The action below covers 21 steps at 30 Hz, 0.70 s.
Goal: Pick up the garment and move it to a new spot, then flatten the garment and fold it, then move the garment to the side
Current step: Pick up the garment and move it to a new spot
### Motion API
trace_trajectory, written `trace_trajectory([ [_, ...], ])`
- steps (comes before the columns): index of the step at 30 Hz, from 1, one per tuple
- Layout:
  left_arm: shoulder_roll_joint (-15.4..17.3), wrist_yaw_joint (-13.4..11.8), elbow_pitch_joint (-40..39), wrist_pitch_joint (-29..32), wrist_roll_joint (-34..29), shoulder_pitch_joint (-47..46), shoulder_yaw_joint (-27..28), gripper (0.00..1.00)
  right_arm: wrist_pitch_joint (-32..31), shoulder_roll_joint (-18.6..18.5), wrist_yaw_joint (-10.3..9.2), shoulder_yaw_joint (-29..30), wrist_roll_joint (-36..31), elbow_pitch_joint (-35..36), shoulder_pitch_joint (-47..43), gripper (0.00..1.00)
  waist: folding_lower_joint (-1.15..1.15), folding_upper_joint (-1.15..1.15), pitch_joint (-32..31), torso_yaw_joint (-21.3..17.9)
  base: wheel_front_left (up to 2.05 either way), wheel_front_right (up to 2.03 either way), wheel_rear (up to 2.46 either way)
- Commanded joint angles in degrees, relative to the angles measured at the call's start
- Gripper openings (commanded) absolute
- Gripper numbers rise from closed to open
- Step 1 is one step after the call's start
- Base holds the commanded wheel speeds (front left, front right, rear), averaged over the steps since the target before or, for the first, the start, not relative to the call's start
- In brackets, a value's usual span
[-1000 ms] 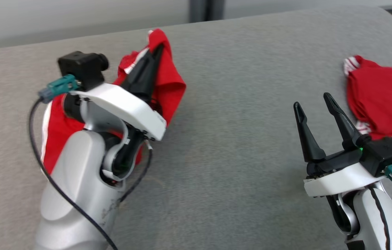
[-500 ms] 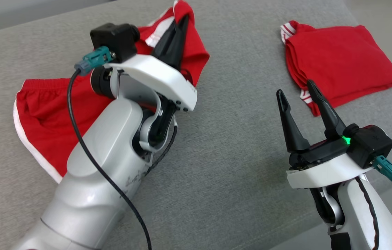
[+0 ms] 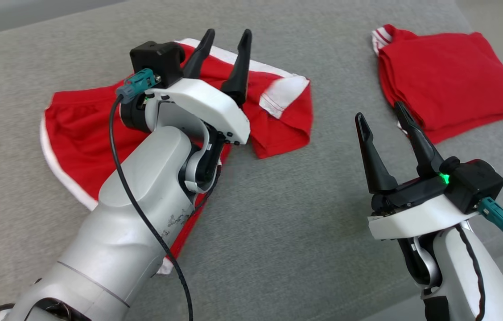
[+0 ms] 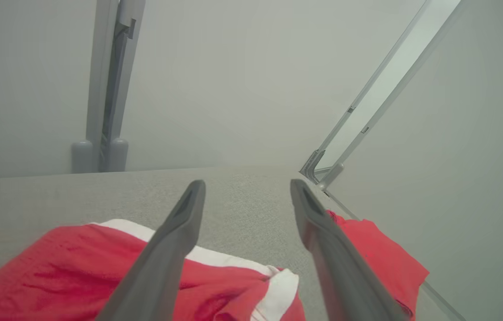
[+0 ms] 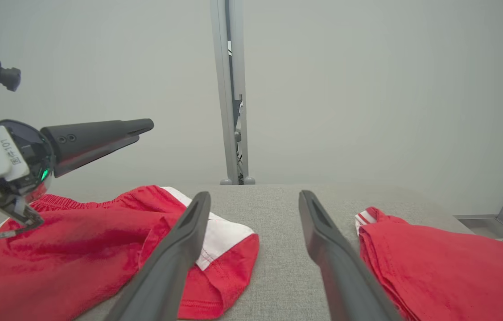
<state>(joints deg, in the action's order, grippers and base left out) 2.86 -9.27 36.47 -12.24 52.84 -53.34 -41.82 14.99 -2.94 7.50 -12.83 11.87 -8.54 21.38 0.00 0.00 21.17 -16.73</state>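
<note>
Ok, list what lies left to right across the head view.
red shorts → right gripper → folded red garment. The left gripper hangs over the shorts, so it is left out of the order.

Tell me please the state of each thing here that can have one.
red shorts: rumpled on the grey surface, one corner turned over, not held
folded red garment: folded flat, apart from the shorts
left end effector: open, empty, above the shorts
right end effector: open, empty
</note>
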Motion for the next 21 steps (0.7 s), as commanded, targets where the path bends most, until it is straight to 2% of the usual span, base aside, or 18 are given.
trace_trajectory([
  [1, 0.57, 0.52, 1.05, -1.07, -0.77, -1.01, 0.47, 1.0, 0.26, -0.76, -0.02, 0.53, -0.53, -0.28, -0.49, 1.0, 0.0, 0.0, -2.13, 2.88, 0.0, 0.0, 0.0],
  [3, 1.01, 0.67, 1.7, -1.54, -1.23, -0.89, 0.79, 1.0, 0.26, -1.11, -0.02, 0.8, -0.66, -0.34, -0.68, 1.0, 0.0, 0.0, -2.84, 3.94, 0.0, 0.0, 0.0],
  [9, 5.86, 0.85, 1.43, -2.92, -4.48, 2.41, 4.82, 1.0, 0.26, -3.14, -0.02, 1.85, -1.26, -0.46, -2.49, 1.0, 0.0, 0.0, -6.71, 9.85, 0.0, 0.0, 0.0],
  [15, 11.96, -0.31, -7.42, -2.95, -10.57, 11.86, 13.83, 1.0, 0.26, -4.87, -0.02, 2.46, -1.36, -0.57, -4.46, 1.0, 0.0, 0.0, -9.66, 14.51, 0.0, 0.0, 0.0],
  [21, 13.06, 0.05, -17.7, -2.97, -16.12, 24.59, 20.98, 1.0, 0.26, -5.66, -0.02, 3.49, -1.23, -0.44, -6.61, 1.0, 0.0, 0.0, -11.76, 18.26, 0.0, 0.0, 0.0],
])
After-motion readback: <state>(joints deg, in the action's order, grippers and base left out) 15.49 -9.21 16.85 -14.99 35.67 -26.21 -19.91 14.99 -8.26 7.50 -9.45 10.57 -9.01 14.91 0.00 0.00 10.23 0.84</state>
